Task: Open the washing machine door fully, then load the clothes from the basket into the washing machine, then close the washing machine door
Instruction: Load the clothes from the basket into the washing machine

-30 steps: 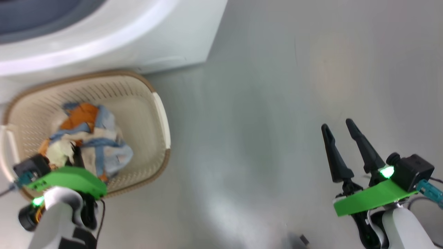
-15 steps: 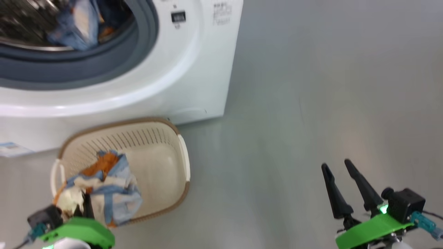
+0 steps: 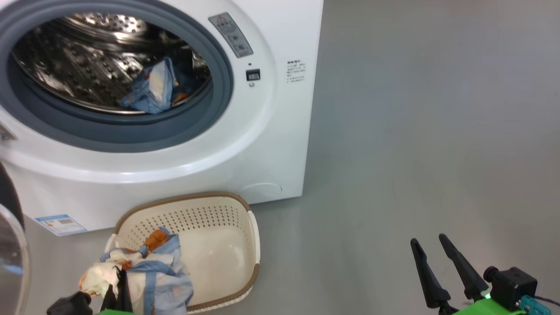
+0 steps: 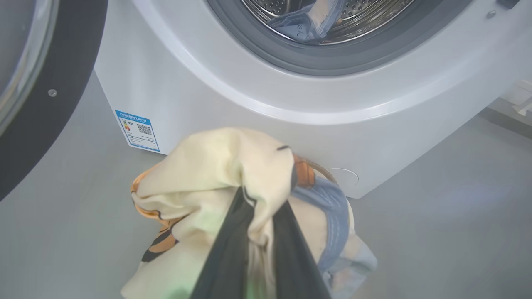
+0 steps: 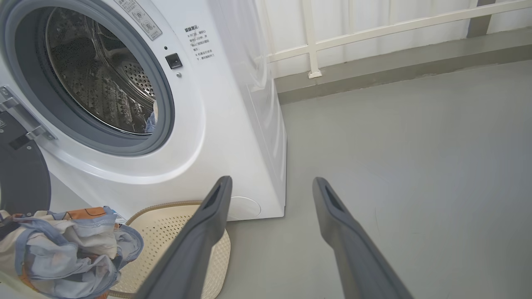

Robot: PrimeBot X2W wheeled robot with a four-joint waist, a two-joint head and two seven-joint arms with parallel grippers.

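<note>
Left end effector [image 4: 262, 202] clenched on the clothes [image 4: 208, 166] by the basket [image 3: 251, 227] (right end effector [image 3: 428, 239] released, fingers apart)

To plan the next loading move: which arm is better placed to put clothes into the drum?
Left. The left gripper is shut on the clothes below the open drum; the right gripper stands open and empty over the floor.

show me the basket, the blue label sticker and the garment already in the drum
basket [image 3: 255, 245], head view, on its right-hand rim
blue label sticker [image 4: 137, 130], left wrist view, on the sticker's middle
garment in the drum [image 3: 151, 89], head view, on its light blue fabric
</note>
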